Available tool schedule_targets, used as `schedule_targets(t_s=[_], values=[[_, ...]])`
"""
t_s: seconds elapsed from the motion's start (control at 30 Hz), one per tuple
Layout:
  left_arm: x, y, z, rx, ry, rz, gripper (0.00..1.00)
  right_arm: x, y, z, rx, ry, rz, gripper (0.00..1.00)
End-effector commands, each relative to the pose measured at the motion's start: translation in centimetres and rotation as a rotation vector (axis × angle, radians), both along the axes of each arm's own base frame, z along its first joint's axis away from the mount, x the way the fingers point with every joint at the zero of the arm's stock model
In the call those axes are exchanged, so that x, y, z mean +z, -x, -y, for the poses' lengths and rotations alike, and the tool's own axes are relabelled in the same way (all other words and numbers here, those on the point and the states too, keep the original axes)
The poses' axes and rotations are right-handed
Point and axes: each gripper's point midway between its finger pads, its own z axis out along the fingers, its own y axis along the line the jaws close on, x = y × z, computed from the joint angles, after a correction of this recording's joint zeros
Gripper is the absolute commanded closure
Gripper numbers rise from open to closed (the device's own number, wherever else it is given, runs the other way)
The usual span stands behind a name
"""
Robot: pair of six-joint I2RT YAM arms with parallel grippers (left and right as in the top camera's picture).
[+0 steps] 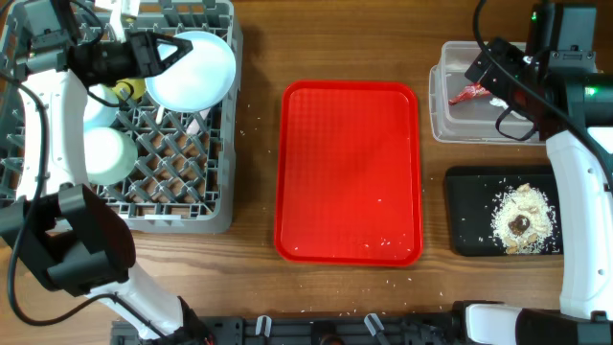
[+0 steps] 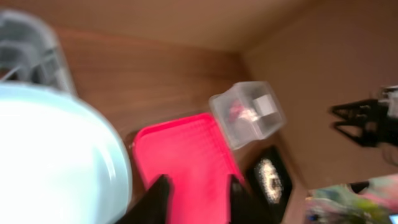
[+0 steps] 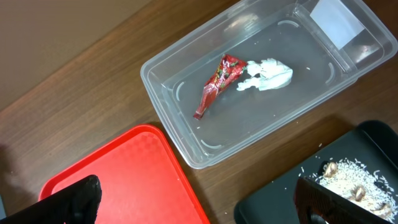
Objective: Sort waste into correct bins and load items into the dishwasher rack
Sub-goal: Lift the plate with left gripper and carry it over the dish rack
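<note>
I have the left gripper (image 1: pixel 165 55) over the dishwasher rack (image 1: pixel 192 196) at 10 o'clock on the overhead, its tip near the 12 o'clock rim of the light blue bowl (image 1: pixel 196 69), which shows over the rack's 1 o'clock corner. On the left wrist view (badly blurred) its 2 fingers (image 2: pixel 155 200) stand apart, with the red tray (image 1: pixel 350 172) showing through the gap. The bowl lies just beside them, not between them, and I cannot tell whether it touches. The pale green bowl (image 1: pixel 103 155) is in the rack toward its 9 o'clock side, and the yellow cup (image 1: pixel 124 92) is near it at 12 o'clock.

The right gripper (image 3: pixel 196 208) hangs with its jaws spread wide, holding nothing, over the clear tub (image 3: pixel 261 118) at 2 o'clock. Inside the tub the red wrapper (image 3: pixel 216 84) and the white tissue (image 3: pixel 268 74) lie side by side, apparently touching. The black tray (image 1: pixel 469 216) at 4 o'clock carries the food scraps (image 1: pixel 522 218) and their pale crumbs
</note>
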Motion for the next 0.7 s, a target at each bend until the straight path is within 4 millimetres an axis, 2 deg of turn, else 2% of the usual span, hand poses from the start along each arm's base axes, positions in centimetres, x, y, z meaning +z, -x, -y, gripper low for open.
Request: schedule_targets(t_s=[0.0, 0.03, 0.07, 0.1, 0.13, 0.17, 0.23, 0.3, 0.37, 0.53, 0.6, 0.67], values=[[-4.2, -0.6, -0.4, 0.137, -0.415, -0.094, 0.50, -0.2, -0.2, 0.2, 0.002, 0.018, -0.006, 0.00], [-5.8, -0.8, 1.0, 0.152, -0.601, -0.103, 0.42, -0.1, -0.2, 0.2, 0.002, 0.018, -0.006, 0.00], [-6.2, -1.1, 2.3, 0.150, -0.697, -0.082, 0.33, -0.1, -0.2, 0.2, 0.002, 0.018, -0.006, 0.00], [-6.6, -1.4, 2.9, 0.165, -0.783, -0.066, 0.22, -0.1, -0.2, 0.2, 0.002, 0.018, -0.006, 0.00], [-7.0, -1.8, 3.8, 0.187, -0.903, -0.039, 0.07, -0.2, -0.2, 0.2, 0.002, 0.018, -0.007, 0.00], [-7.5, -2.2, 4.3, 0.217, -1.009, -0.019, 0.08, -0.1, -0.2, 0.2, 0.002, 0.018, -0.006, 0.00], [-7.9, -3.1, 4.0, 0.334, -1.094, -0.027, 0.22, -0.2, -0.2, 0.2, 0.002, 0.018, -0.006, 0.00], [-8.7, -3.8, 3.2, 0.422, -1.109, -0.050, 0.28, -0.1, -0.2, 0.2, 0.002, 0.018, -0.006, 0.00], [-10.1, -3.9, 3.2, 0.406, -1.107, -0.080, 0.40, -0.1, -0.2, 0.2, 0.002, 0.018, -0.006, 0.00], [-13.5, -3.8, 5.0, 0.309, -1.049, -0.137, 0.43, -0.1, -0.2, 0.2, 0.002, 0.018, -0.006, 0.00], [-14.1, -3.8, 5.0, 0.303, -1.053, -0.147, 0.44, -0.2, -0.2, 0.2, 0.002, 0.018, -0.006, 0.00], [-14.3, -3.8, 5.1, 0.298, -1.051, -0.151, 0.53, -0.2, -0.2, 0.2, 0.002, 0.018, -0.006, 0.00]])
